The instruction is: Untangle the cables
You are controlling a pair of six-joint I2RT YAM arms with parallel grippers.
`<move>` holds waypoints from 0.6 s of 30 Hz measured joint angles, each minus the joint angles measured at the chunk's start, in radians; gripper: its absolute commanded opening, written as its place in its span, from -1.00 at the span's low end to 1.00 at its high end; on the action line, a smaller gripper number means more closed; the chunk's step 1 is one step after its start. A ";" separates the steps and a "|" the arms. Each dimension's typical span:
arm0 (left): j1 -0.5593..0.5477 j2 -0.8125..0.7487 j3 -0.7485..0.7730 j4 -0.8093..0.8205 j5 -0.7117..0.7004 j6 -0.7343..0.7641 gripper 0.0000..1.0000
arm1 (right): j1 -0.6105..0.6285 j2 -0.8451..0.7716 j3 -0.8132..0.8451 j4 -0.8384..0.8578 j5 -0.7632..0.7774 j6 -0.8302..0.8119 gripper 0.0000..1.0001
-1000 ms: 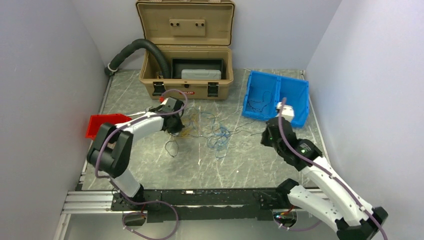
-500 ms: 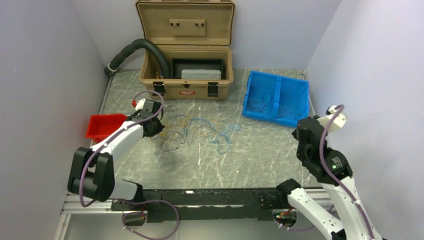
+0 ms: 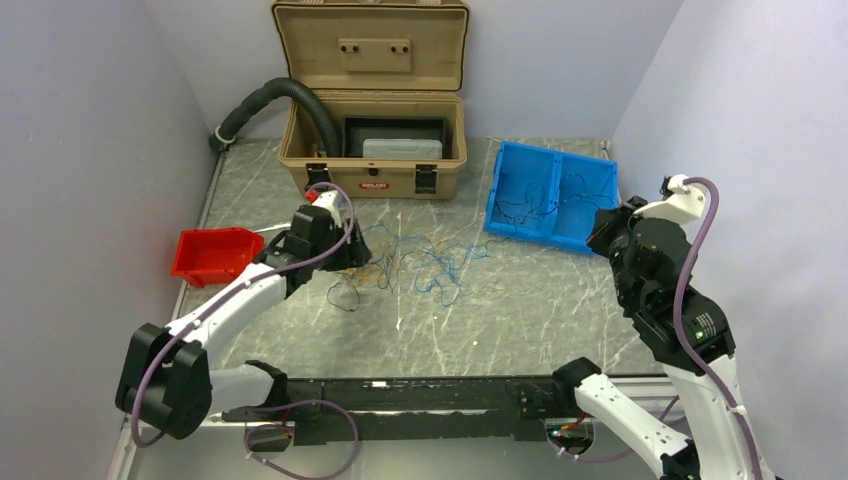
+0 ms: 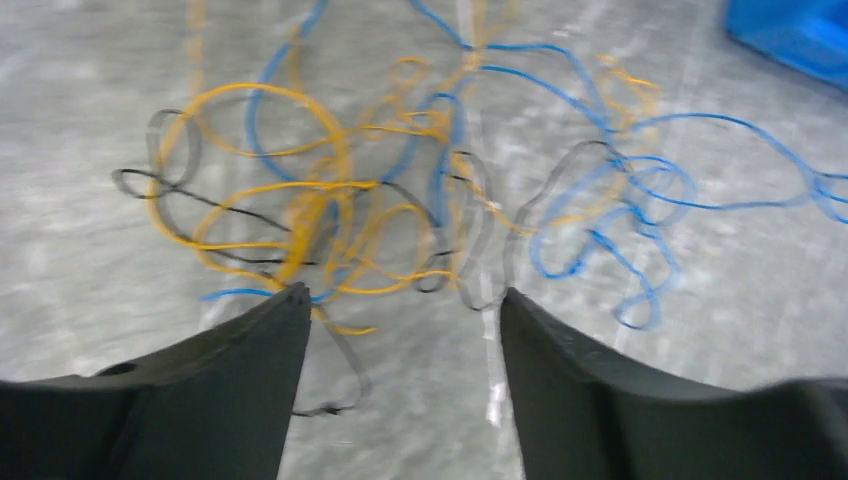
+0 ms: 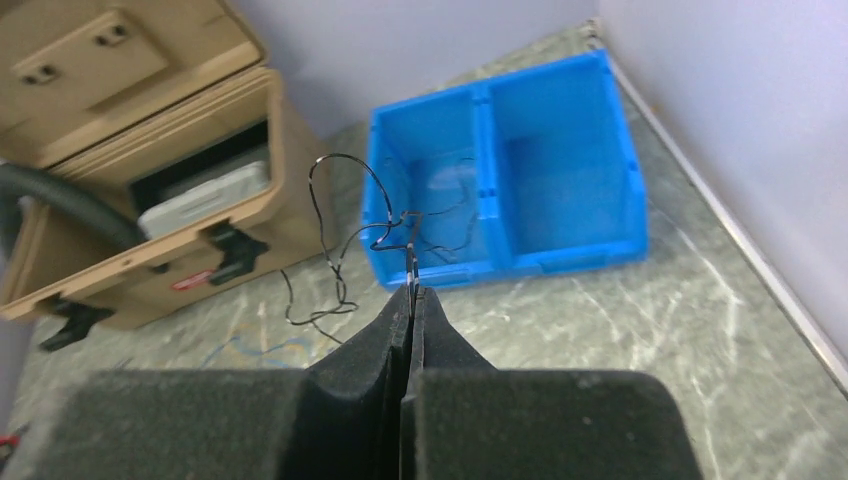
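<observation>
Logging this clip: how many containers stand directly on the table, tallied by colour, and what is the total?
Tan case: 1
Blue bin, two compartments: 1
Red bin: 1
Total: 3

No writing can be read with certainty anywhere; the only sign is a small red label (image 3: 375, 185) with pale lettering on the front wall of the tan case (image 3: 400, 172), between its two black latches. The lettering is too small to make out; the right wrist view shows it equally blurred.
</observation>
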State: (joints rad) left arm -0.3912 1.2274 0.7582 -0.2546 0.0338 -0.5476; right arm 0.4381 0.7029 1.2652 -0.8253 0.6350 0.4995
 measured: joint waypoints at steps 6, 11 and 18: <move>-0.103 -0.012 0.005 0.100 0.124 0.087 0.95 | 0.000 0.035 0.045 0.028 -0.146 -0.037 -1.00; -0.153 0.047 0.020 0.251 0.264 0.138 0.99 | 0.000 0.064 0.093 0.033 -0.222 -0.047 -1.00; -0.228 0.211 0.124 0.413 0.395 0.176 0.98 | 0.000 0.078 0.146 0.046 -0.263 -0.052 -1.00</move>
State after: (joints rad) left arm -0.6193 1.4380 0.8822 0.1581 0.4290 -0.3714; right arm 0.4381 0.7811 1.4109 -0.7795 0.3721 0.4477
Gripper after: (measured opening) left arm 0.992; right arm 0.010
